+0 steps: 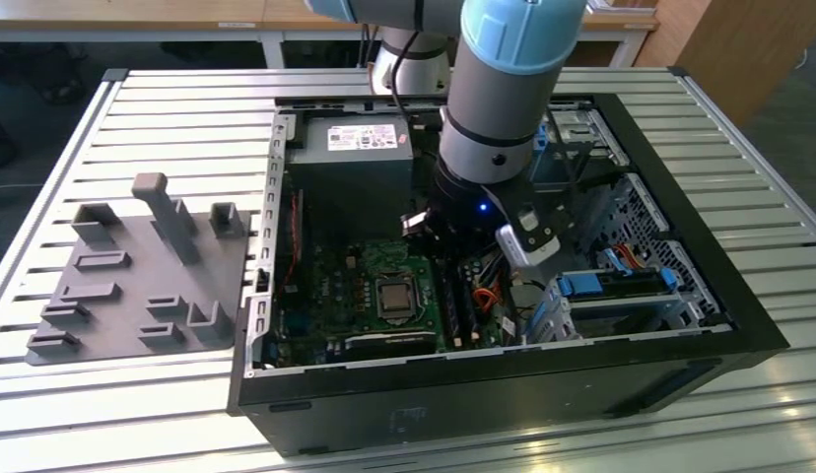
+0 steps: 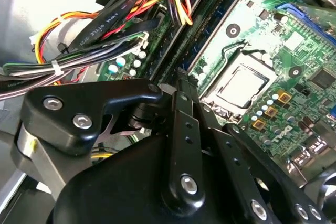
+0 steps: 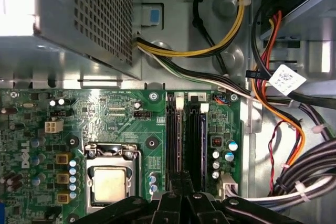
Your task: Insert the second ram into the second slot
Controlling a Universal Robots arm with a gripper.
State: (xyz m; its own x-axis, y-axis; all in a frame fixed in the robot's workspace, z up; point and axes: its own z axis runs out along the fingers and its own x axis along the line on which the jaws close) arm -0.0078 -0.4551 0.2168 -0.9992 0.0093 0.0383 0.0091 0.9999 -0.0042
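The second ram sits edge-up in the RAM slot area of the motherboard, in the slot on the side nearer the CPU socket; another dark module stands parallel just beside it, on the side away from the socket; in the first wrist view both strips run from their pale end clips toward the gripper. The gripper's black fingers are drawn together at the near end of the strips, directly over them; they do not clamp the ram; whether they touch it cannot be told.

In the exterior view the arm reaches down into the open computer case, and the gripper is low over the board, right of the CPU socket. The power supply occupies the far left corner of the case; bundled cables run along the slots' outer side; blue drive brackets sit at the exterior view's right. A grey fixture plate lies on the slatted table, left of the case.
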